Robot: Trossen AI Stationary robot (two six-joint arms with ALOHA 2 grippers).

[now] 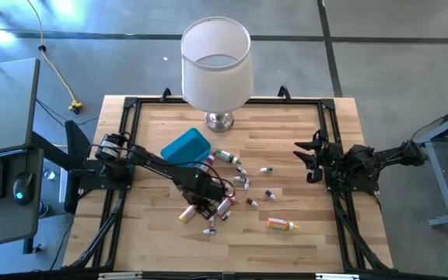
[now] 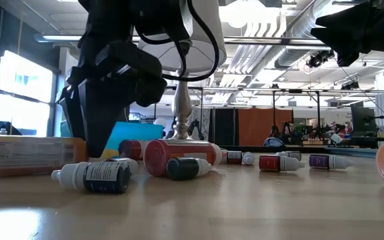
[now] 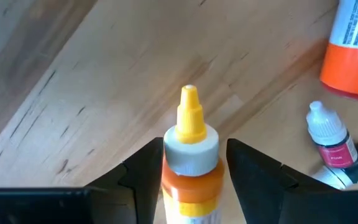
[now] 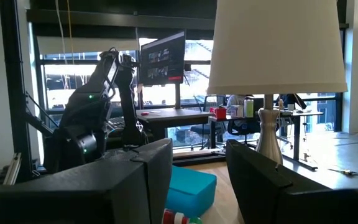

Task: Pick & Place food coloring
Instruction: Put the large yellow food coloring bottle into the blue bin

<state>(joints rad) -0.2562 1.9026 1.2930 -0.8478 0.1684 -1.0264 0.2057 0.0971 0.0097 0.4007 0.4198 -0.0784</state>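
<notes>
Left gripper fingers straddle an orange, yellow-tipped bottle lying on the table; we cannot tell pinched or loose. Blue tray beside scattered vials. Right gripper spread, aside.

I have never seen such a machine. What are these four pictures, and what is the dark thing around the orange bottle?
It is a robot with two dark arms at a wooden table. One picture looks down from above, one looks level across the tabletop, and two come from cameras on the wrists. Small food coloring bottles lie scattered near a blue tray and a lamp. The left gripper stands around an orange bottle, a finger on each side; whether it grips is unclear. The right gripper waits at the side, holding nothing.
</notes>
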